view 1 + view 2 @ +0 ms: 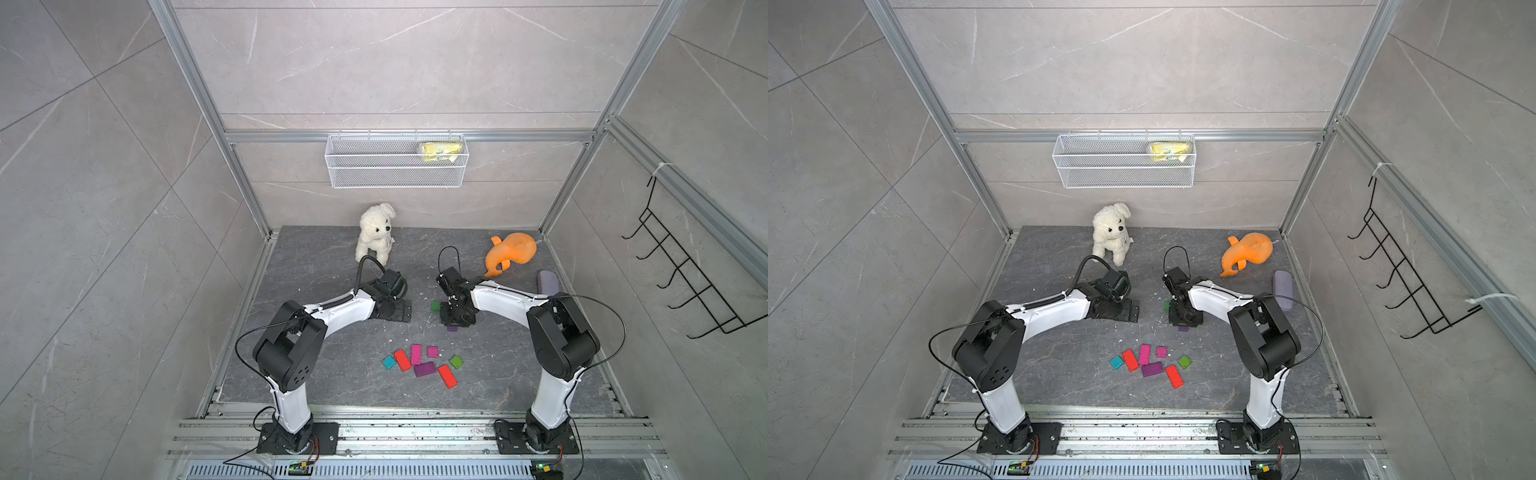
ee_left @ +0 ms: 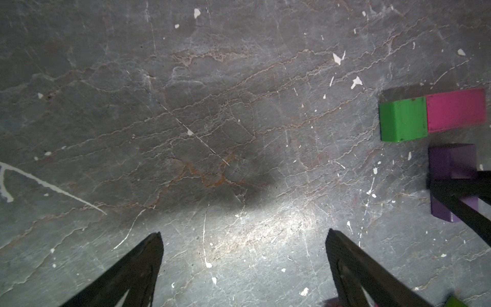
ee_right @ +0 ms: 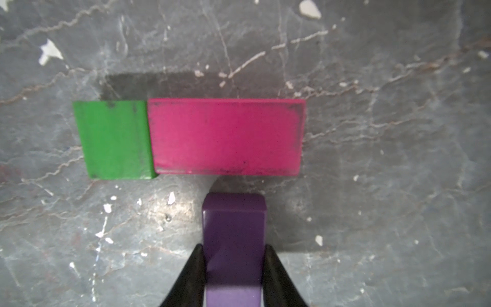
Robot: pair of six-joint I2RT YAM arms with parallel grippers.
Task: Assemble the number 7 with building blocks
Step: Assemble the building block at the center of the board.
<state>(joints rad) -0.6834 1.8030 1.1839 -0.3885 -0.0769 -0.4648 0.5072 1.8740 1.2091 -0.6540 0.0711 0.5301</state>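
Right pincer (image 3: 233, 247): closed narrowly on the purple block (image 3: 233, 220), which is clamped by its long sides.
Purple block: held out ahead of the pincer, just short of the magenta block's (image 3: 225, 135) long edge, a slim gap left.
Laid row: green block (image 3: 114, 138) and magenta block are set end to end, touching, on the worktop (image 3: 398, 159).
Left pincer (image 2: 244, 232): spread wide above the worktop, nothing held.
Loose blocks (image 1: 422, 366): scattered nearer the arm bases, well apart from both pincers.

green block (image 3: 114, 139), magenta block (image 3: 225, 137), purple block (image 3: 233, 239)
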